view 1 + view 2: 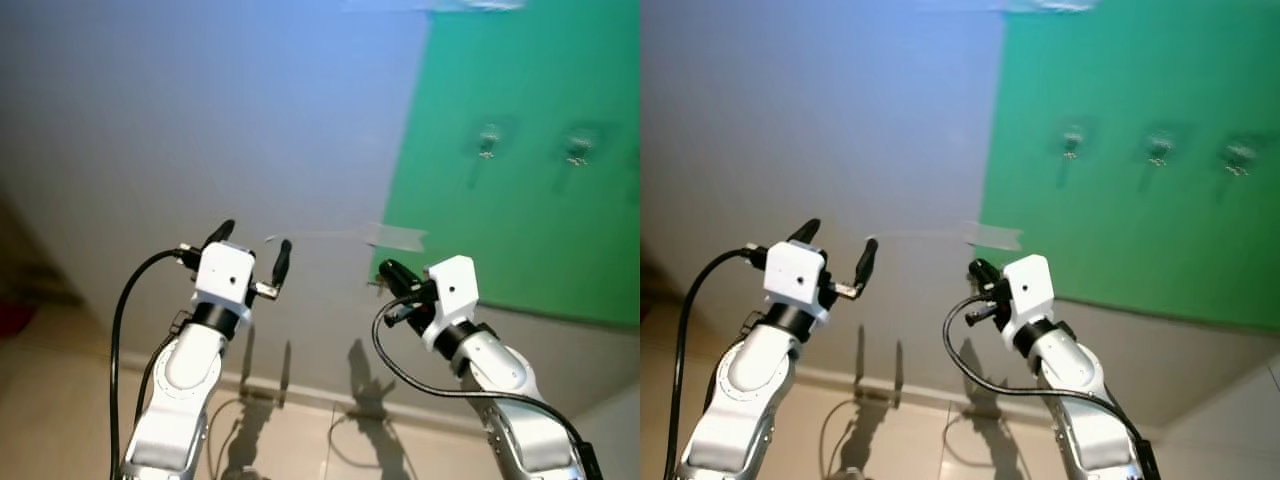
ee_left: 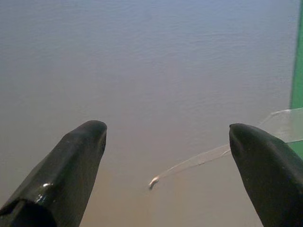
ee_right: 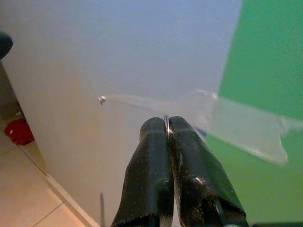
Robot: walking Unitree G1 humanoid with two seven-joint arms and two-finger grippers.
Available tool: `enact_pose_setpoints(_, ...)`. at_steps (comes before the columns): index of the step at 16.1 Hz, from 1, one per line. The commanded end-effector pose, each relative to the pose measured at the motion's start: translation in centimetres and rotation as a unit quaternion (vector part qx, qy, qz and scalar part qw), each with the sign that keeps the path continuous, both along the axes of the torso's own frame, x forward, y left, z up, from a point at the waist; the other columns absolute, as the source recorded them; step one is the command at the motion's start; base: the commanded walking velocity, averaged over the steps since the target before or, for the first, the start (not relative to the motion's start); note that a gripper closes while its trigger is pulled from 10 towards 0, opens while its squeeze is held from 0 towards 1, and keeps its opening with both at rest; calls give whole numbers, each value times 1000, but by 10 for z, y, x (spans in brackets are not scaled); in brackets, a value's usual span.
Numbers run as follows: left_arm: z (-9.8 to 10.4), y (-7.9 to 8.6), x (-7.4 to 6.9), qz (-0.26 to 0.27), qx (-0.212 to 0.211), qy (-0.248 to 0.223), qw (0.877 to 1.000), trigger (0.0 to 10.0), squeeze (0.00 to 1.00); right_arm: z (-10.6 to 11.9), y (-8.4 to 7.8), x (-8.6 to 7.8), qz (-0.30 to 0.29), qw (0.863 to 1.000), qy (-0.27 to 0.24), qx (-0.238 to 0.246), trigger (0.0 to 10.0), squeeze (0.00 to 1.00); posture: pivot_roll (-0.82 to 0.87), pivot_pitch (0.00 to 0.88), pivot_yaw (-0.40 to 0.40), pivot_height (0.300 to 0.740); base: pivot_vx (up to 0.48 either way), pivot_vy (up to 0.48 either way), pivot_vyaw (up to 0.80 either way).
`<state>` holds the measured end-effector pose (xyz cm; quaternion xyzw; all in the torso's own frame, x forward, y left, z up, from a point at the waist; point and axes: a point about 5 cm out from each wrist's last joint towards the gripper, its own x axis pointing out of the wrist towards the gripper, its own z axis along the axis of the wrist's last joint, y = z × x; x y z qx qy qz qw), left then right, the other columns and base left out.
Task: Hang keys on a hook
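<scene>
Keys: I can make out only a thin silver ring edge pinched between the closed fingers of the right gripper, seen in the right wrist view; the rest of the bunch is hidden, so I can't tell its shape. Right gripper sits centre-right of the head view, raised, pointing at the wall just beside the lower left corner of the green panel. Three small metal hooks on that panel, upper right of the frame: one at, one at, one at, all blurred, well apart from the gripper. A strip of clear tape crosses the panel's left edge onto the grey wall, with a thin tail running left. Left gripper is up at centre-left, fingers spread wide, grasping nothing, facing bare wall. Black cables loop from both wrists. Tiled floor along the bottom; something red low on the floor at the left edge of the right wrist view.
</scene>
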<state>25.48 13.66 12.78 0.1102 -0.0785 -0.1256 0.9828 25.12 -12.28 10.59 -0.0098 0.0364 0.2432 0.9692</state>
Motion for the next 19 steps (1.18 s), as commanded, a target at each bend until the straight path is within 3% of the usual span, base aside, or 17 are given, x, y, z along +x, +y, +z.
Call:
enact_pose_setpoints(1,1,2,1,4,6,-2,1000,10000,0,7,2,2,1,1000,-16,4,10000,0,-40,0,-20,740,0,-394,800)
enact_pose_setpoints(4,1,2,2,3,7,-2,1000,10000,0,6,-1,1,-9,1000,-12,13,10000,0,-44,0,-16,740,0,-391,0)
enact_pose_setpoints(8,0,0,3,-3,9,-1,1000,10000,0,12,3,-5,20,999,-25,29,10000,0,-52,0,-12,740,0,-360,0)
enact_pose_setpoints(13,3,-5,4,-35,13,-7,999,10000,0,27,13,-1,57,995,-39,74,10000,0,-51,0,-5,740,0,0,0)
enact_pose_setpoints(19,8,-12,3,-78,23,-13,997,10000,0,49,6,14,55,991,-65,104,10000,0,-52,0,-6,740,0,0,0)
